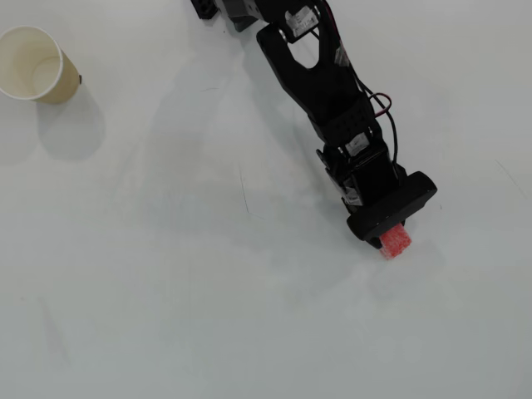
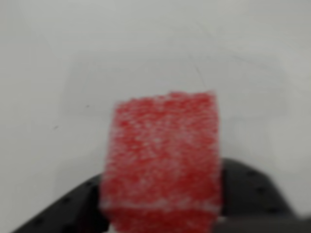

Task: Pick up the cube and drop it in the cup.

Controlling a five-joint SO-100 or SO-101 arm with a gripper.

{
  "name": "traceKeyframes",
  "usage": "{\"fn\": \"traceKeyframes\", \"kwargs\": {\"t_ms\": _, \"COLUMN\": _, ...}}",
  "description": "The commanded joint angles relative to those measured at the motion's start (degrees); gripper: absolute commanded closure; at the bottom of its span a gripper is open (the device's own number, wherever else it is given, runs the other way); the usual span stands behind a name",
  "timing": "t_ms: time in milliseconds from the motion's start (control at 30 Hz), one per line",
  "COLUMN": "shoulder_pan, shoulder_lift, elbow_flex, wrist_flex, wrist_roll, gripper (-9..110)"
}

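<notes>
In the overhead view we saw a plain white counter (image 1: 208, 316), faintly scuffed and softly shadowed, with the beige paper cup (image 1: 37, 65) upright at its far left corner, well apart from the black arm. The claw (image 2: 160, 213) pinched the speckled red cube (image 1: 396, 241) at lower right; the wrist view showed it blurred and close.
</notes>
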Motion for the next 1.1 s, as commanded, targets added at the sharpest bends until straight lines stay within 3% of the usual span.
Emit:
{"fn": "traceKeyframes", "kwargs": {"t_ms": 0, "shoulder_pan": 0.35, "shoulder_lift": 3.69, "elbow_flex": -7.56, "wrist_flex": -0.97, "wrist_roll": -0.26, "gripper": 93}}
{"fn": "traceKeyframes", "kwargs": {"t_ms": 67, "shoulder_pan": 0.35, "shoulder_lift": 3.69, "elbow_flex": -7.47, "wrist_flex": -0.97, "wrist_roll": -0.26, "gripper": 93}}
{"fn": "traceKeyframes", "kwargs": {"t_ms": 100, "shoulder_pan": 0.35, "shoulder_lift": 3.69, "elbow_flex": -7.47, "wrist_flex": -0.97, "wrist_roll": -0.26, "gripper": 101}}
{"fn": "traceKeyframes", "kwargs": {"t_ms": 133, "shoulder_pan": 0.35, "shoulder_lift": 3.78, "elbow_flex": -7.47, "wrist_flex": -0.97, "wrist_roll": -0.26, "gripper": 102}}
{"fn": "traceKeyframes", "kwargs": {"t_ms": 1067, "shoulder_pan": 0.44, "shoulder_lift": 5.19, "elbow_flex": -7.65, "wrist_flex": -1.23, "wrist_roll": -0.26, "gripper": 102}}
